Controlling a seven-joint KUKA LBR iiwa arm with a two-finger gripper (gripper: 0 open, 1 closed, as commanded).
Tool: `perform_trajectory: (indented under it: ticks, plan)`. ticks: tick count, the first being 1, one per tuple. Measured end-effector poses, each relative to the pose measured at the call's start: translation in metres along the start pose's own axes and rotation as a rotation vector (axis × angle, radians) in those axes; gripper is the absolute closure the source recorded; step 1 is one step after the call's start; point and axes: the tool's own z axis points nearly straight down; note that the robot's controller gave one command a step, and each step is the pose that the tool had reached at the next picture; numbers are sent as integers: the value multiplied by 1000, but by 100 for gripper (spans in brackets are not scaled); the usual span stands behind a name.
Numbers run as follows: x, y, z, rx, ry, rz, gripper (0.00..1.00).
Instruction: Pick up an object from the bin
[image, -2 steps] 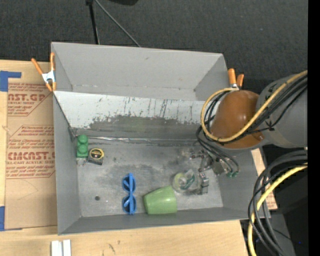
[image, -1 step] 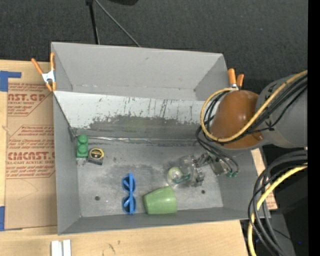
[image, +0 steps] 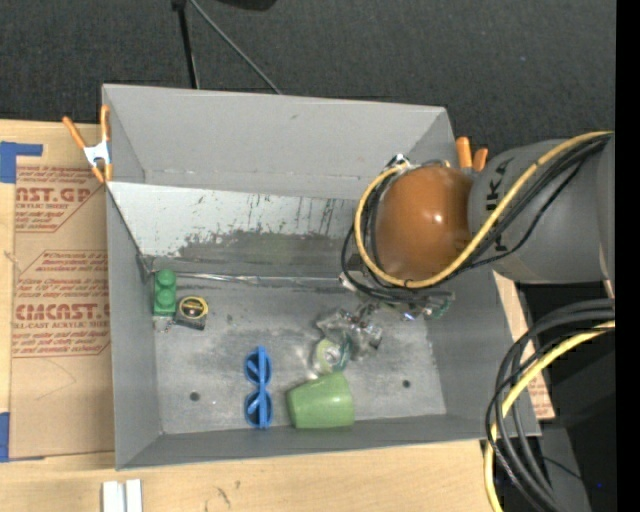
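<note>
Hovers with the end effector (image: 352, 328) over the right back part of the bin (image: 200, 215), behind and to the right of a small, glinting clear thing (image: 330, 352) just behind the green cup (image: 321, 405) lying on its side; cannot tell whether set wide or narrow. Looks light, hard and slick, likely plastic and perhaps brittle, so best taken across its narrowest part with a gentle squeeze. Close by: matte, smooth-walled cup, thin stiff blue toy glasses (image: 259, 387) beside it, scratched grey metal beneath.
</note>
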Motion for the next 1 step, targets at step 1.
perform_trajectory:
  ticks: [1]
  plan:
    - [0, -14, -151, 1, -4, 33, 100]
